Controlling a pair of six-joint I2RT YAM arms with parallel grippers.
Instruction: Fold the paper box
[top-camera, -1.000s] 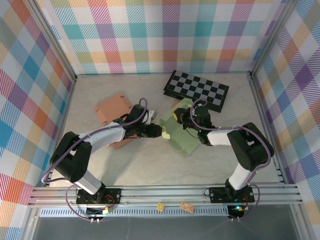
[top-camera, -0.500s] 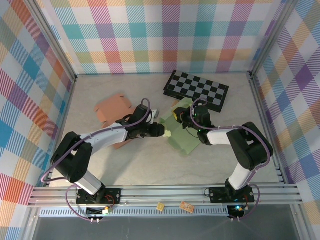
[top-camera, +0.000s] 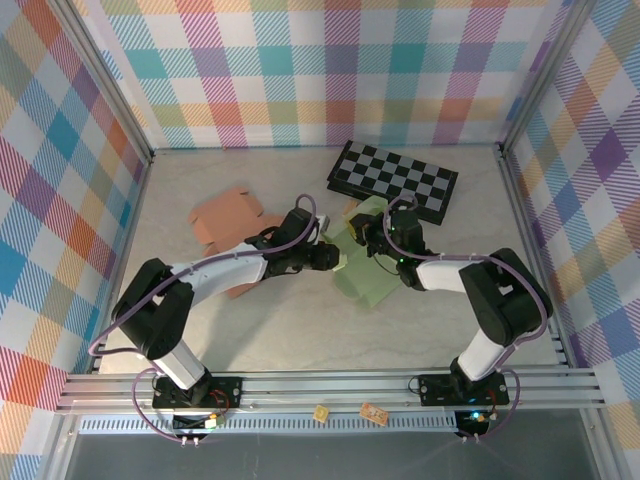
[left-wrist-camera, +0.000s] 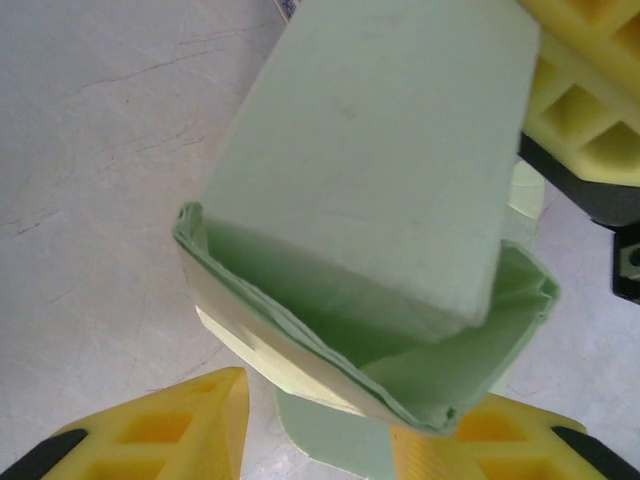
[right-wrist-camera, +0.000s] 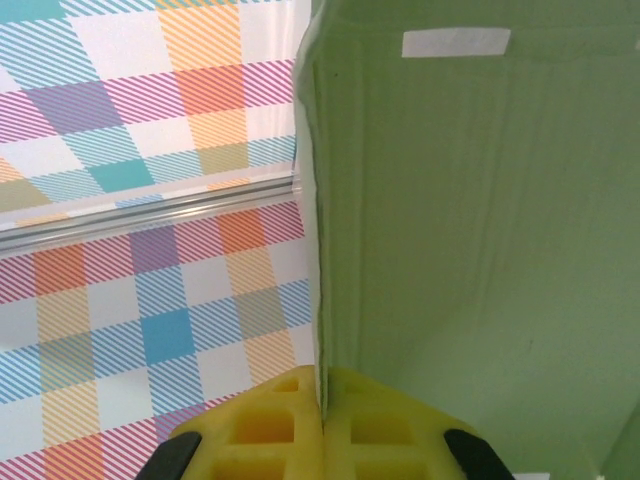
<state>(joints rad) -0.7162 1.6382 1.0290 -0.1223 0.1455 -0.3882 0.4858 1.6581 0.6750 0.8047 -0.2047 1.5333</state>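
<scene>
Paper box (top-camera: 368, 275), pale green card, part-folded. It lies at the centre of the table (top-camera: 300, 330), between the two grippers. One long panel lies flat toward the near right and other panels are raised.

Far left: flat pink cardboard blank (top-camera: 225, 218), back-left area of the table, well apart from the green box. A further pink piece (top-camera: 236, 289) shows beneath the left arm.

Left of centre: left arm (top-camera: 215, 270), white-sleeved, reaching rightward across the table. The left gripper (top-camera: 333, 262) is at the box's left edge. In the wrist view this gripper (left-wrist-camera: 325, 415) has its yellow fingers (left-wrist-camera: 170, 430) spread apart. The box (left-wrist-camera: 380, 150) shows a folded-over flap above a doubled, curved lip of card, and that lip sits between the fingers. The left-hand finger stands clear of the card. The right-hand finger is against the lip's corner. Jaws open, nothing clamped.

Right of centre: right gripper (top-camera: 358, 232), at the box's back edge. In the wrist view this gripper (right-wrist-camera: 322, 405) is pinched closed on the thin edge of an upright panel of the box (right-wrist-camera: 480, 200), card held edge-on between the pads. A white tape strip (right-wrist-camera: 455, 41) sits near the panel's top.

Back right: black-and-white checkerboard (top-camera: 392, 180), lying flat, just beside the box's far corner.

Far right: right arm (top-camera: 490, 290), elbow bent.
</scene>
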